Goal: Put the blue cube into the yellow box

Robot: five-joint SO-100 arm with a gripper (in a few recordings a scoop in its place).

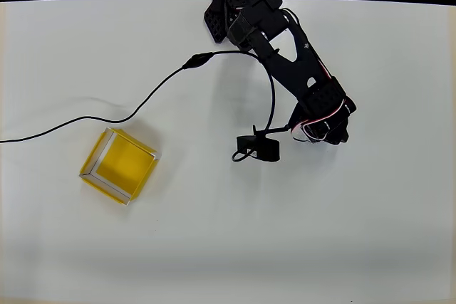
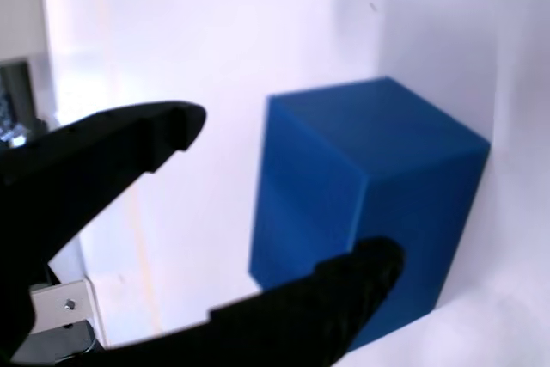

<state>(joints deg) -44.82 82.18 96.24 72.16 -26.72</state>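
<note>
In the wrist view the blue cube (image 2: 365,204) stands on the white table, close up and just beyond my gripper (image 2: 288,191). The gripper is open: one black finger (image 2: 129,148) reaches in from the upper left, and the other finger (image 2: 335,298) crosses in front of the cube's lower corner. Neither finger is pressed against the cube. In the overhead view the yellow box (image 1: 120,165) sits open-topped at the left of the table, far from the black arm (image 1: 299,69). The arm's lowered end (image 1: 326,122) covers the cube there.
A black cable (image 1: 142,105) runs from the arm's base across the table, passing above the yellow box to the left edge. The wrist camera (image 1: 260,149) sticks out to the left of the arm's end. The white table (image 1: 285,247) spreads below and to the right.
</note>
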